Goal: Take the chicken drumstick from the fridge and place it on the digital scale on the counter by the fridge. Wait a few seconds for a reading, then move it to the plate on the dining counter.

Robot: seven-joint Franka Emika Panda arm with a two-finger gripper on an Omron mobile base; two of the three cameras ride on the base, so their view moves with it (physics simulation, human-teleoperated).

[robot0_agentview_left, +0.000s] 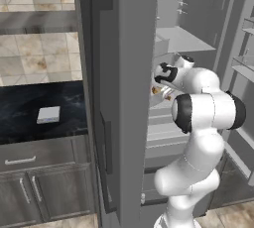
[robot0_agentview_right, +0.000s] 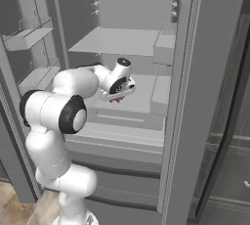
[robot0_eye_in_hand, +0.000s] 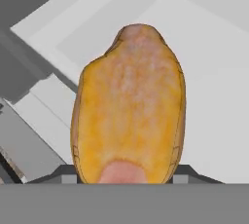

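scale (robot0_agentview_left: 48, 114) flat on black counter (robot0_agentview_left: 25, 104), left of fridge (robot0_agentview_left: 129, 48), well apart from the arm. grey cabinets with silver bar handles below the counter. fridge door open, pale shelves (robot0_agentview_right: 122, 40) exposed inside. arm reaching into the fridge at mid-shelf level. tool (robot0_agentview_right: 118, 98) low over a pale shelf, pointed down. drumstick (robot0_eye_in_hand: 129, 106) directly ahead of the tool in the hand view, golden-orange with a paler, pinkish end toward the top, set between the two dark finger tips (robot0_eye_in_hand: 58, 173) at the bottom edge. in the left base view, a small orange-brown patch (robot0_agentview_left: 158, 90) beside the hand, at the shelf edge. in the right base view, a small orange spot just under the tool. tool partly closed with finger tips on either side of the drumstick; firm grasp or mere bracketing: cannot tell. drumstick inside the fridge, at or just above the middle shelf; contact with the shelf not discernible.
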